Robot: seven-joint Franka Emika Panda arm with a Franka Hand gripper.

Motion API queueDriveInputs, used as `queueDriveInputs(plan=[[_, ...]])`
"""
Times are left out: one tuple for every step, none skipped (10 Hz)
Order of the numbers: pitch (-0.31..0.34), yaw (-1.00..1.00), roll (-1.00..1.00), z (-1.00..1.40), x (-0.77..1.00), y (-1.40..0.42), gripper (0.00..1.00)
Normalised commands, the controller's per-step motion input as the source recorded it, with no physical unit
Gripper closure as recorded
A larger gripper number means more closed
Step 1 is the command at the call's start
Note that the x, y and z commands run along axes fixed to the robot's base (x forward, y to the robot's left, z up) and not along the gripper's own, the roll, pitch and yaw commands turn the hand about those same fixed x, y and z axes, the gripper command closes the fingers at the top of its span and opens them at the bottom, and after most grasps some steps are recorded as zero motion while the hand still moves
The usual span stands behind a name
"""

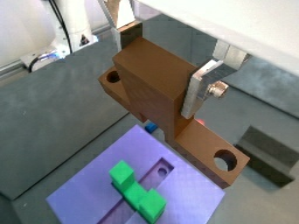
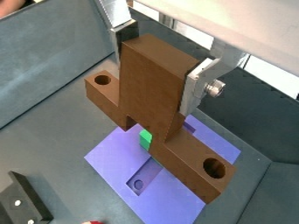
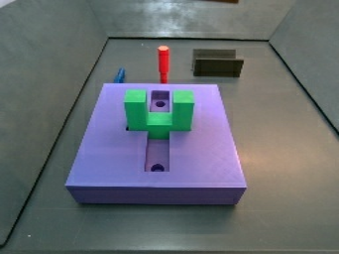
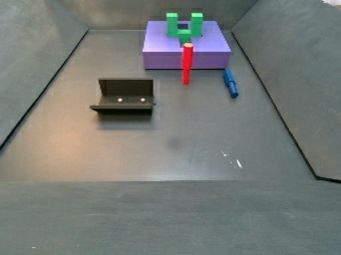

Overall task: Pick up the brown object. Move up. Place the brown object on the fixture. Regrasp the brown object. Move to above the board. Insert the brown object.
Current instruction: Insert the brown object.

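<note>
In both wrist views my gripper point(image 1: 159, 72) point(image 2: 159, 73) is shut on the brown object point(image 1: 146, 87) point(image 2: 149, 96). The piece is a thick brown block with a cross arm that has a round hole near each end. A silver finger point(image 1: 194, 91) point(image 2: 198, 86) presses on its side. Below it lies the lavender board point(image 1: 82, 197) point(image 2: 114, 162), which both side views also show point(image 3: 199, 149) point(image 4: 160, 50). The dark fixture point(image 1: 268, 153) point(image 2: 26, 206) point(image 3: 219, 64) point(image 4: 124, 97) stands on the floor apart from the board. Neither side view shows the gripper.
A green U-shaped block point(image 3: 159, 111) point(image 4: 184, 25) point(image 1: 135, 188) sits on the board over its slot point(image 3: 157, 154). A red peg point(image 3: 165, 62) point(image 4: 186, 62) stands upright beside the board, and a small blue piece point(image 3: 119, 75) point(image 4: 230, 82) lies near it. Grey walls ring the floor.
</note>
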Motion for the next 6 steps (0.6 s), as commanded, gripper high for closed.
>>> queueDriveInputs(plan=[[0.057,-0.01,-0.5,0.16,0.09,-0.14,1.0],[0.059,-0.02,-0.5,0.16,0.08,-0.15,1.0],[0.056,-0.05,-0.5,0.16,0.07,-0.14,1.0],[0.02,-0.26,-0.5,0.17,0.06,-0.12,1.0],[-0.077,-0.58,-0.5,0.15,0.0,-0.11,1.0],[-0.13,-0.83,-0.25,-0.12,0.0,-0.08,1.0]])
